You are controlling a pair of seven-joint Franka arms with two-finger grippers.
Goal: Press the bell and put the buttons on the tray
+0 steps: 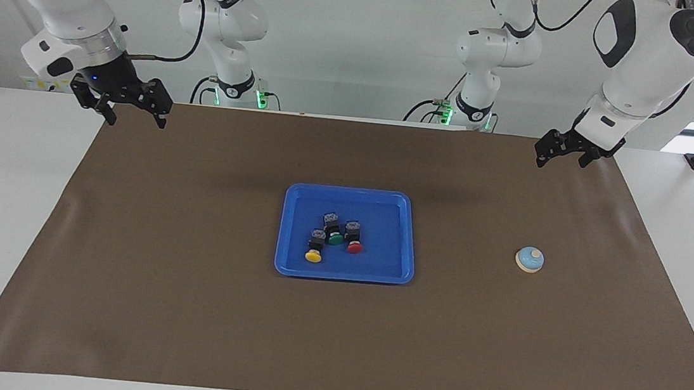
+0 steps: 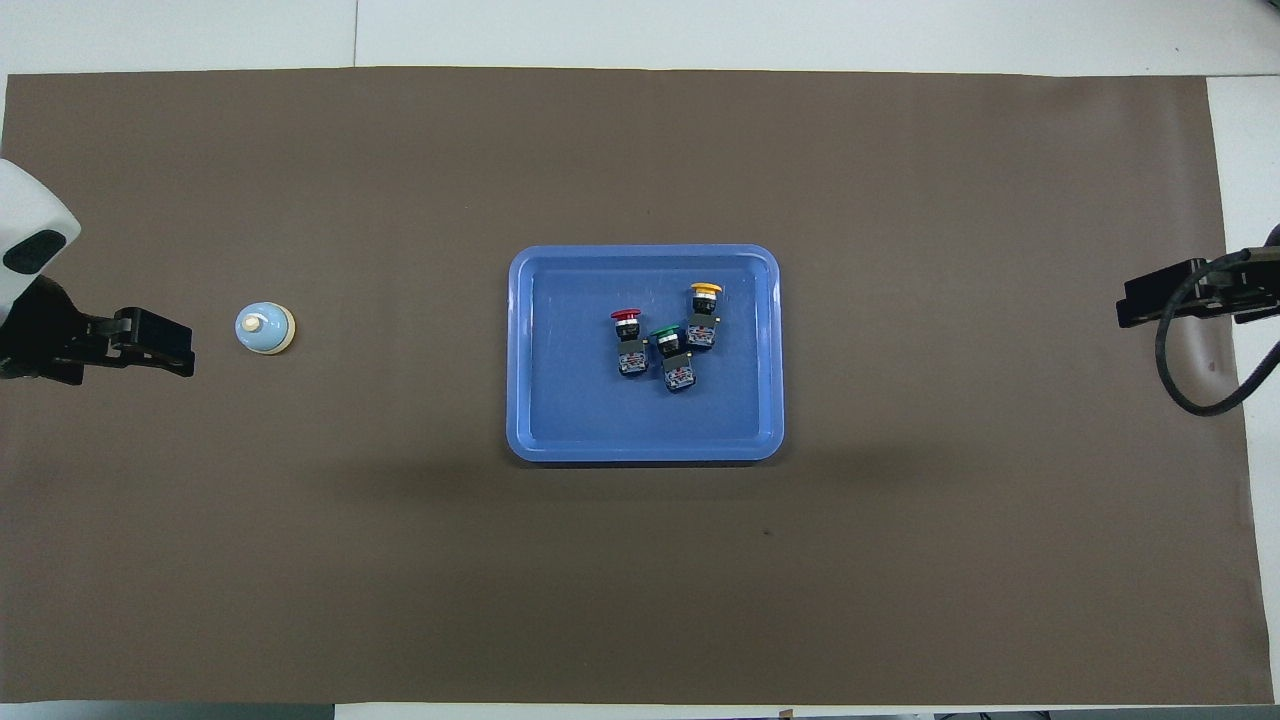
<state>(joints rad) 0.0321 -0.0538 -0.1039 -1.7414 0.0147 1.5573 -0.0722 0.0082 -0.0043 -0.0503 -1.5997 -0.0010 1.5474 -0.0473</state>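
The blue tray (image 1: pixel 350 191) (image 2: pixel 518 350) sits mid-mat. Three buttons lie close together in it: yellow (image 1: pixel 314 252) (image 2: pixel 704 312), green (image 1: pixel 335 235) (image 2: pixel 670 352) and red (image 1: pixel 354 241) (image 2: pixel 628 335). The light-blue bell (image 1: pixel 530 259) (image 2: pixel 265 328) stands alone on the mat toward the left arm's end. My left gripper (image 1: pixel 560 159) (image 2: pixel 178 345) hangs open and empty above the mat's edge at that end, apart from the bell. My right gripper (image 1: pixel 137 121) (image 2: pixel 1130 303) hangs open and empty above the mat's edge at the right arm's end.
A brown mat (image 1: pixel 183 307) covers most of the white table (image 1: pixel 2 200). A black cable (image 2: pixel 1190 390) loops down from the right wrist. Two more arm bases (image 1: pixel 236 85) stand at the table's robot end.
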